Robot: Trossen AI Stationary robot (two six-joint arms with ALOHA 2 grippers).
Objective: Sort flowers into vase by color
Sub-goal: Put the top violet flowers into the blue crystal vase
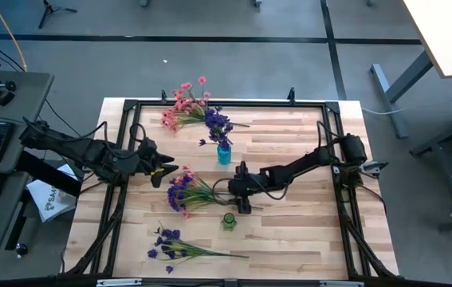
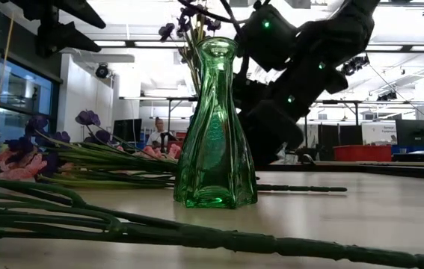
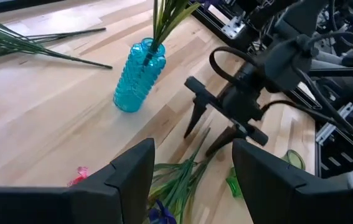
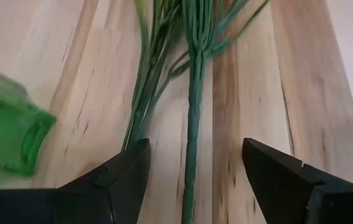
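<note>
High view shows the pale wooden counter (image 1: 289, 231) with artificial flowers lying in several groups. A loose bunch of pink-blossomed sprigs (image 1: 182, 102) lies near the far edge. Just beside it, purple-blossomed sprigs (image 1: 218, 123) stand in a small ribbed blue vase (image 1: 224, 153). A mixed bundle of purple and pink sprigs (image 1: 184, 191) lies flat near the middle, its green stems running toward the right arm. Another purple sprig (image 1: 170, 243) lies alone near the front edge. A clear green glass vase (image 1: 229, 221) stands upright between that sprig and the middle bundle.

The right pincer (image 1: 240, 190) hangs low over the stem ends of the middle bundle. In the right wrist view its two dark fingers (image 4: 117, 180) are spread wide, with one thick green stem (image 4: 193, 112) lying on the counter between them and thinner stems just beside the other finger; the pincer grips nothing. The green vase's rim shows at that picture's edge.

The left pincer (image 1: 164, 170) waits at the left side of the counter, close to the blossom end of the middle bundle. In the left wrist view its fingers (image 3: 132, 177) stand wide apart and empty, looking toward the blue vase (image 3: 137, 78) and the right arm's pincer beyond.
</note>
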